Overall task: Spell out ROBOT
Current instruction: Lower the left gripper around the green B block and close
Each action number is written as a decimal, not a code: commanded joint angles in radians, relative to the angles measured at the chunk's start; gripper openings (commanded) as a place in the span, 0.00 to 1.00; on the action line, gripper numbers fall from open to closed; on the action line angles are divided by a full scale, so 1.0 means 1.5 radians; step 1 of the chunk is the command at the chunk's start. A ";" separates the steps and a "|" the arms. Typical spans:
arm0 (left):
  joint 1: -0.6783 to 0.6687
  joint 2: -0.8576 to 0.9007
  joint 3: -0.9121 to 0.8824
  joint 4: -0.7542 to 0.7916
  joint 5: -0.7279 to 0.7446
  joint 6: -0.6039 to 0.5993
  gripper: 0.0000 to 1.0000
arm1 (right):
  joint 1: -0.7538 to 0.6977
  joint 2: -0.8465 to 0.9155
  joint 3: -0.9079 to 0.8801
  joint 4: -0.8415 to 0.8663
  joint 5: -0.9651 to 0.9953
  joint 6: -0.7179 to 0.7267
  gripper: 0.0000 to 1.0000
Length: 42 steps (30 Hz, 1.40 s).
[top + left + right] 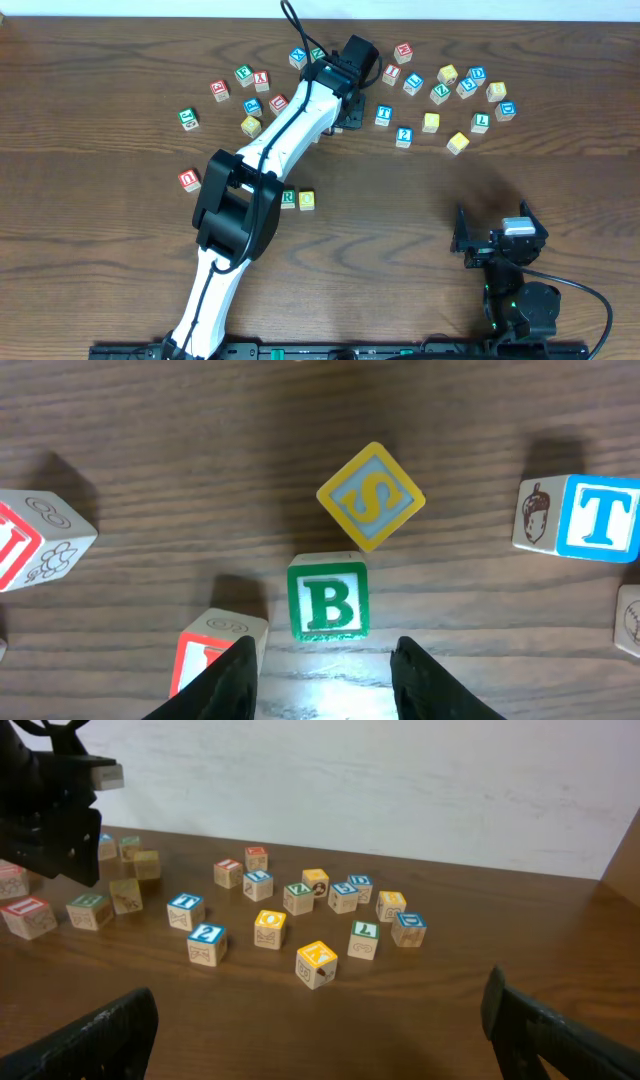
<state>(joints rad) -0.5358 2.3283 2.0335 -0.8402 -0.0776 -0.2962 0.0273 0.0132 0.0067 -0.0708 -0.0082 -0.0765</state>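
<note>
A green R cube [288,199] and a yellow-topped cube [307,200] sit side by side near the table's middle. My left gripper [345,112] reaches to the far centre and covers the green B cube from overhead. In the left wrist view the B cube [327,598] lies just ahead of my left gripper [322,652], whose jaws are open with bare table between them. The blue T cube [383,115] [598,517] stands to the right of it. My right gripper [497,240] [320,1035] rests open and empty near the front right.
A yellow and blue S cube [370,497] sits just beyond the B cube, and a red-lettered cube [215,650] lies below the left finger. Several loose cubes spread at the back right, including a blue 2 cube [404,136] and a yellow-topped cube [431,122]. More cubes lie at the back left.
</note>
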 commanded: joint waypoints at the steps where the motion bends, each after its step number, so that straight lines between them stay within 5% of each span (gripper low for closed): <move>1: -0.001 0.014 0.014 0.001 -0.009 -0.011 0.43 | -0.005 0.000 -0.001 -0.003 -0.004 0.008 0.99; 42: -0.001 0.047 0.014 0.026 0.012 -0.008 0.43 | -0.005 0.000 -0.001 -0.003 -0.004 0.008 0.99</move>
<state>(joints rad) -0.5362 2.3939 2.0335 -0.8032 -0.0723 -0.2958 0.0273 0.0132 0.0067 -0.0708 -0.0082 -0.0765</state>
